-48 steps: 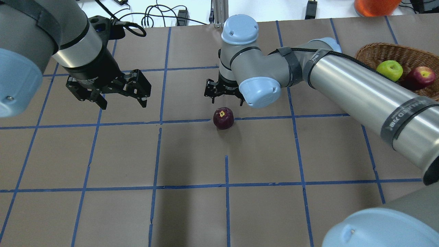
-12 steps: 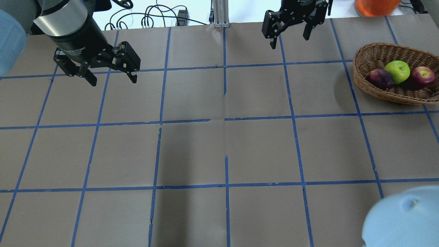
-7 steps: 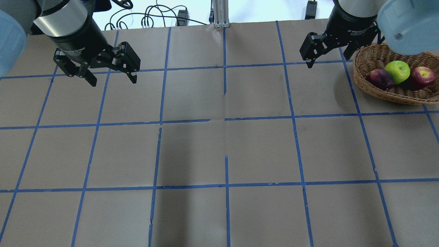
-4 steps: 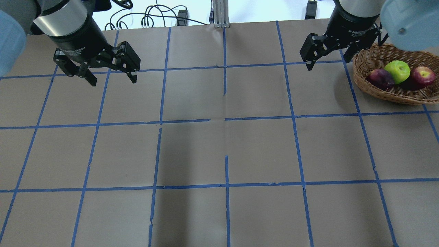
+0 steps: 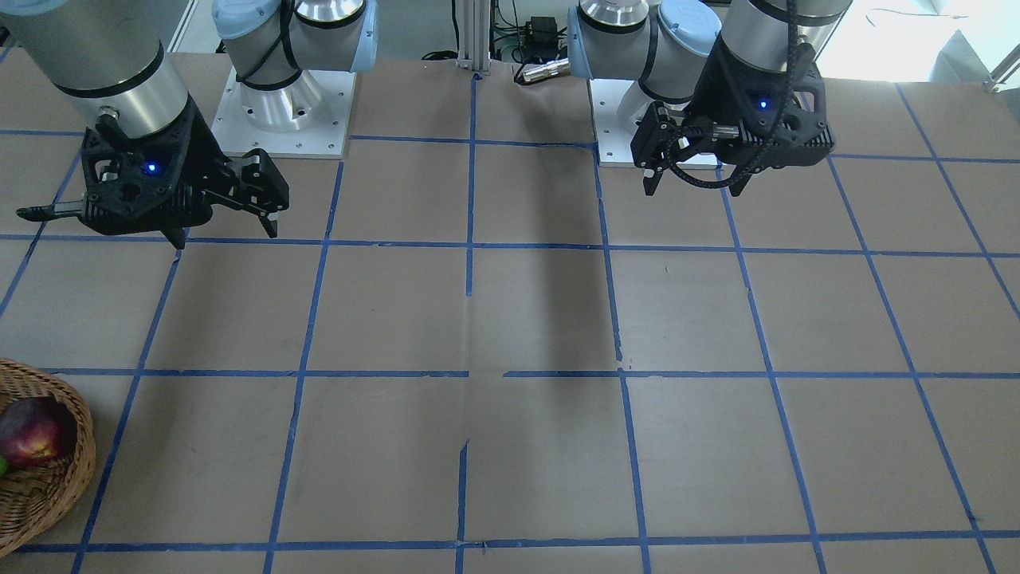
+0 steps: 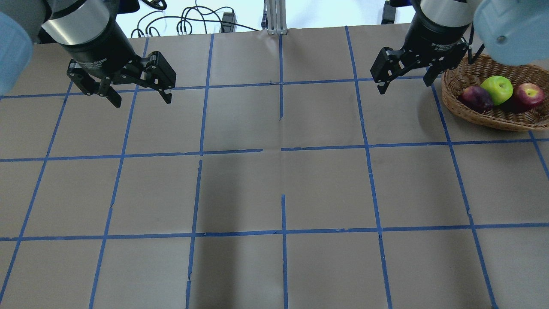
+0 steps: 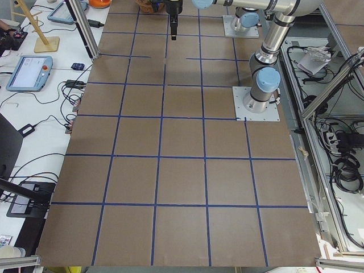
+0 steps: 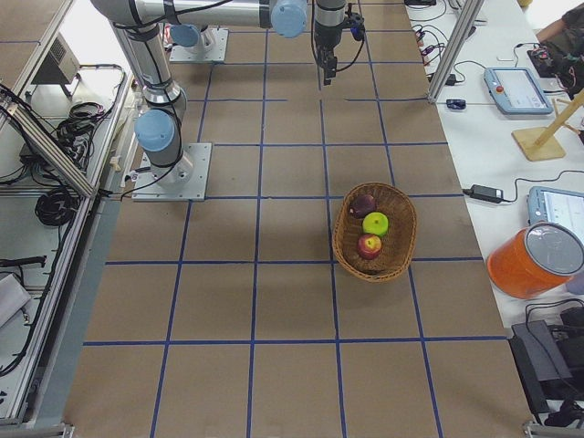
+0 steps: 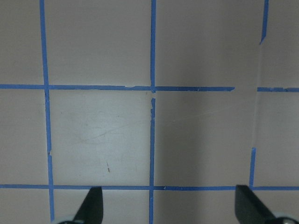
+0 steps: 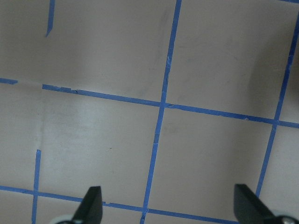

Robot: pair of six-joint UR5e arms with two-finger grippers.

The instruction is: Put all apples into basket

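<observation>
The wicker basket (image 6: 493,122) stands at the table's far right. In it lie the dark maroon apple (image 6: 475,98), the lime green apple (image 6: 497,89) and the red apple (image 6: 528,93). The exterior right view shows the same basket (image 8: 345,239) with all three apples. My right gripper (image 6: 404,83) is open and empty, hanging above the table just left of the basket. My left gripper (image 6: 142,101) is open and empty at the far left. Both wrist views show only bare table between open fingertips (image 9: 91,205) (image 10: 91,203).
Brown paper with blue tape grid covers the table (image 6: 283,171). Cables (image 6: 193,21) and an aluminium post (image 6: 274,17) sit past the far edge. An orange container (image 8: 534,260) and tablets stand on the side bench beyond the basket.
The maroon apple, earlier on the table's middle, now lies in the basket. My right gripper has come back beside the basket and shifted slightly left. The left gripper has stayed still lately.
</observation>
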